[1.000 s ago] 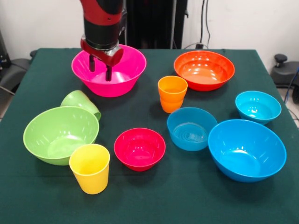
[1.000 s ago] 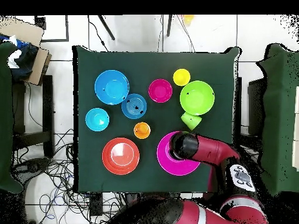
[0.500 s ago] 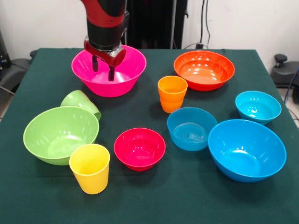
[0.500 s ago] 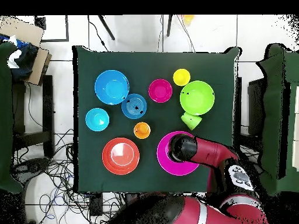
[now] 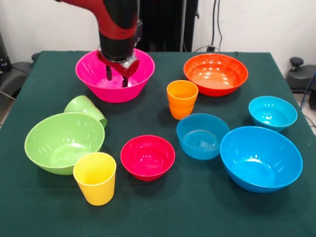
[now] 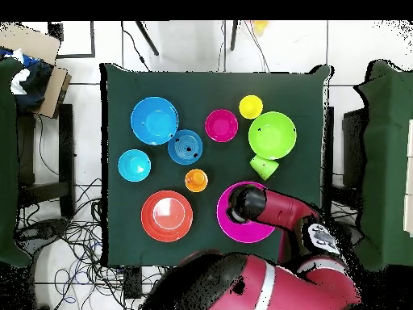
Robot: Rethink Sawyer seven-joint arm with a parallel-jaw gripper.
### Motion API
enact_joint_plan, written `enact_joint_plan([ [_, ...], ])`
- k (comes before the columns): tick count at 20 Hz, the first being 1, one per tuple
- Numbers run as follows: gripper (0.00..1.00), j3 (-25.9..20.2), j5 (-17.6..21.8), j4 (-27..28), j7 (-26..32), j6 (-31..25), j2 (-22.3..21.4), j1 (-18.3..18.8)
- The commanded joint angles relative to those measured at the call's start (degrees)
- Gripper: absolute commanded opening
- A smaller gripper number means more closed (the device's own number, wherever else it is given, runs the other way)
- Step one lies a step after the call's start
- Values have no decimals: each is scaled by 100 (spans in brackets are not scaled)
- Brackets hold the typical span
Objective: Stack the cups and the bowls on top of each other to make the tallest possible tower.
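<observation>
Front view: gripper (image 5: 118,78) hangs inside pink bowl (image 5: 91,79), fingers parted, holding nothing. We judge a rim pinch could tip it toward orange cup (image 5: 181,98) at 4 o'clock.

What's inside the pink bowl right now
Only the gripper, its two fingers apart, hanging in the pink bowl; no cup or bowl shows in it. In the overhead view the arm covers much of the bowl's floor.

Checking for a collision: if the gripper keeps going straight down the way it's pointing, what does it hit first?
Most likely the inside of the pink bowl. The gripper points down with its open fingers over the bowl's hollow, nothing showing between them and its floor, though the exact depth is unclear.
</observation>
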State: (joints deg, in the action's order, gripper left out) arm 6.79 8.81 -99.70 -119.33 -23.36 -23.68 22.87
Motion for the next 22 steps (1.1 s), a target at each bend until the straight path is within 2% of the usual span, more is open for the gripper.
enact_joint_plan([
  [1, 100, -353, -566, 943, -1072, -122, 568, -572],
  [5, 100, -134, -806, 1240, -1186, -261, 706, -899],
  [10, 100, -12, -1095, 1323, -1220, -383, 754, -1129],
  [22, 100, 89, -1701, 1225, -1113, -541, 674, -1422],
])
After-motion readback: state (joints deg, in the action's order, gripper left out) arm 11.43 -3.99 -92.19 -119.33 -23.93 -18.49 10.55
